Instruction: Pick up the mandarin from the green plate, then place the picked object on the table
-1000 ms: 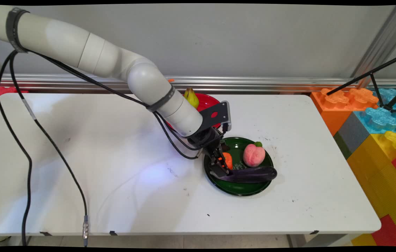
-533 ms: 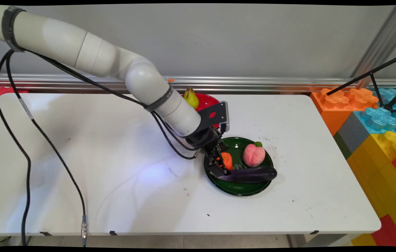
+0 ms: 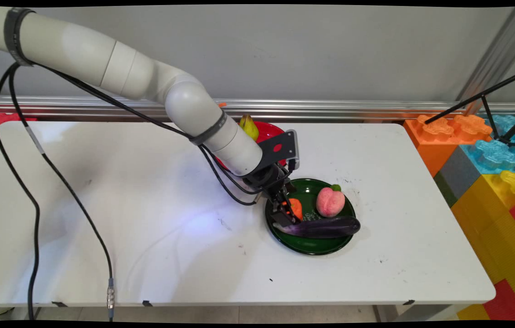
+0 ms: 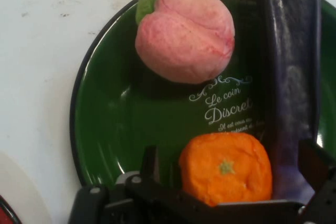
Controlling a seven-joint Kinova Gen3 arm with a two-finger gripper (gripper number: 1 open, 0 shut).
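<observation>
My black gripper (image 3: 287, 214) reaches down onto the left side of a dark green plate (image 3: 312, 246). Its fingers stand open on either side of a small orange toy fruit (image 3: 295, 208). In the hand view the gripper (image 4: 232, 162) frames this orange fruit (image 4: 226, 182) with a gap on each side. A dark purple eggplant (image 4: 291, 77) runs close along the right finger. A pink peach (image 4: 184, 35) with a green leaf lies further in on the plate (image 4: 115, 129). In the main view the peach (image 3: 330, 202) sits right of the gripper, above the eggplant (image 3: 326, 226).
A red plate (image 3: 266, 132) holding a yellow-green pear (image 3: 249, 127) sits behind the arm near the table's far edge. Large coloured building blocks (image 3: 490, 159) and a black tripod (image 3: 490, 105) stand off the table's right end. Black cables (image 3: 34, 205) hang over the left side.
The hand has shifted only slightly over the plate's left side. The orange fruit, peach and eggplant have stayed where they were.
</observation>
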